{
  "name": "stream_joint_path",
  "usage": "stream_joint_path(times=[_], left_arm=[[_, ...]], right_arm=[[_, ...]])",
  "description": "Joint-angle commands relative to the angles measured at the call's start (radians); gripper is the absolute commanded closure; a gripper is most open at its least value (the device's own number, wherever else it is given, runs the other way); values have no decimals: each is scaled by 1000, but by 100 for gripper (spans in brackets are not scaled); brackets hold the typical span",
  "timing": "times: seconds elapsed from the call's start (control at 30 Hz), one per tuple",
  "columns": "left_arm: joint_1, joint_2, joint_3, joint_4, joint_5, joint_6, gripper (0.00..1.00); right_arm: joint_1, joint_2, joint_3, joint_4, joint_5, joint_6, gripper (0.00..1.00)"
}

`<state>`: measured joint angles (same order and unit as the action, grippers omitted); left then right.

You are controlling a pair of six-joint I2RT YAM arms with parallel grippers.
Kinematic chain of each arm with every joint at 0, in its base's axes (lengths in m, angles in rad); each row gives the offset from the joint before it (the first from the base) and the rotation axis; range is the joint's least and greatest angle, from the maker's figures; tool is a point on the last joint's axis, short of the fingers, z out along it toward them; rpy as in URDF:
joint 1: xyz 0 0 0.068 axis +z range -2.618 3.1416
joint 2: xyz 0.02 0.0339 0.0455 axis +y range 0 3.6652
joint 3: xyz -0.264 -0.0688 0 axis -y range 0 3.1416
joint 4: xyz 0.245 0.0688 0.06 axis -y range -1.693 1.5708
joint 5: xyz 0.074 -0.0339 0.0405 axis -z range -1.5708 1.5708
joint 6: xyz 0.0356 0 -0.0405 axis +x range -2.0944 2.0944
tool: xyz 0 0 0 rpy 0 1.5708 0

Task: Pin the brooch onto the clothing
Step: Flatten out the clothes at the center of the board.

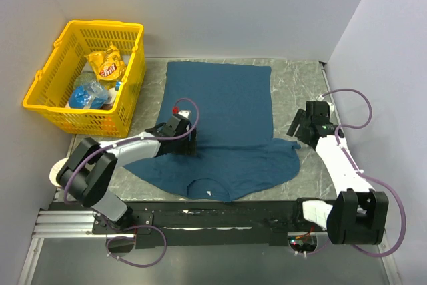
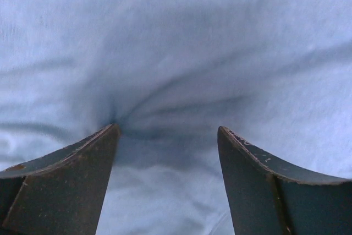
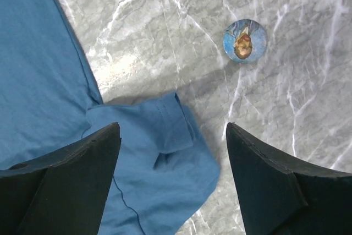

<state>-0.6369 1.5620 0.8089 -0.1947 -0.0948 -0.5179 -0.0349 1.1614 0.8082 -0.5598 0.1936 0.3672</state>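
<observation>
It seems a robot laboratory cell: plain white walls (image 1: 200,5) close around a marble-patterned table (image 1: 300,78), and two robot arms (image 1: 337,158) stand bolted on a dark rail (image 1: 220,213).

Yellow plastic basket (image 1: 87,123) sits well off to the left of the left gripper (image 1: 192,141), further back. Inside: an orange-yellow snack bag (image 1: 109,65) and a blue packet (image 1: 85,95). Grey marble-look tabletop (image 3: 137,20) runs under the right gripper (image 3: 172,127).
</observation>
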Motion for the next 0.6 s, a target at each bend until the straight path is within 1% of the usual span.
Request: stream_joint_path(times=[0.0, 0.07, 0.17, 0.27, 0.37, 0.4, 0.47, 0.5, 0.57], left_arm=[[-3, -75, -20, -75, 13, -24, 22], [-6, -94, -22, -87, 29, -28, 24], [-33, -134, -31, -95, 36, -36, 26], [-90, -166, -25, -83, 58, -47, 27], [-161, -175, -10, -61, 82, -57, 35], [-197, -174, -4, -58, 87, -68, 41], [-231, -160, -5, -38, 87, -77, 50], [-257, -145, -10, -32, 99, -88, 63], [-280, -126, -22, -6, 110, -96, 74]], right_arm=[[4, -92, 25, -27, 17, 1, 18], [3, -118, 8, -48, 14, 12, 22], [6, -160, -12, -75, -39, 30, 27], [9, -187, -30, -109, -43, 55, 27], [9, -190, -49, -126, -42, 71, 27], [9, -187, -61, -123, -46, 75, 27], [10, -175, -72, -109, -68, 85, 27], [9, -169, -78, -104, -71, 88, 27], [10, -149, -83, -91, -82, 95, 26]])
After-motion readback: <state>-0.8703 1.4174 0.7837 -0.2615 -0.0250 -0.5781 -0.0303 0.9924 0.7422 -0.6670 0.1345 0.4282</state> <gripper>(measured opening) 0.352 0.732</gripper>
